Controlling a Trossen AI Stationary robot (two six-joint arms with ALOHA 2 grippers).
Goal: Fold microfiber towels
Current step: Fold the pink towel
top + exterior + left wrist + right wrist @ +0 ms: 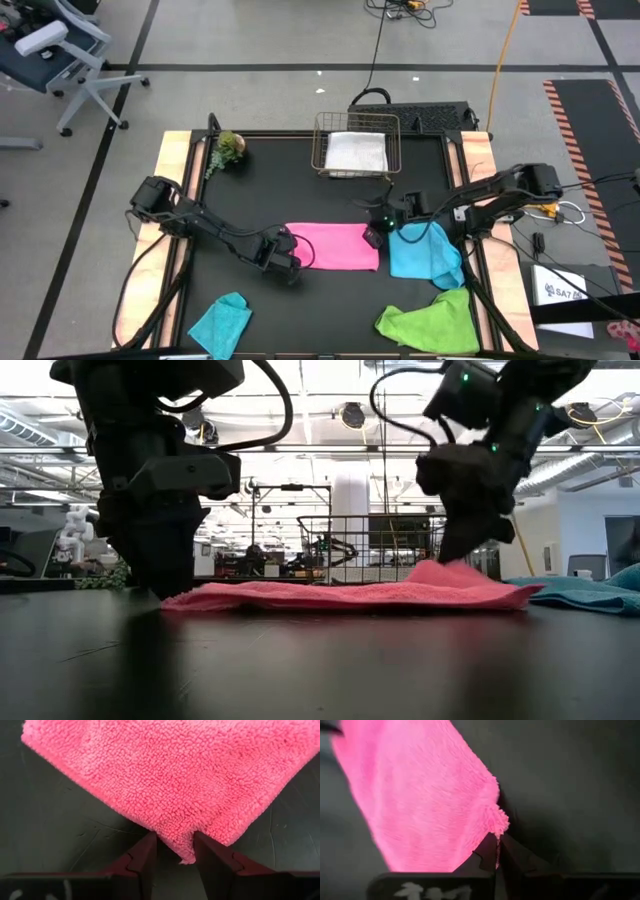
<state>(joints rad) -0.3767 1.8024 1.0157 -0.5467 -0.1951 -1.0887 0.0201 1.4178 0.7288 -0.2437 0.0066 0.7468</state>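
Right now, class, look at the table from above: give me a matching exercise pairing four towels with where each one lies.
Towels:
1. white towel
2. hot pink towel
3. teal towel
4. lime green towel

Places:
A. near edge, on the left arm's side
B. inside the wire basket
C. near edge, on the right arm's side
D. middle of the table, between both grippers

Pairs: 1-B, 2-D, 3-A, 4-C
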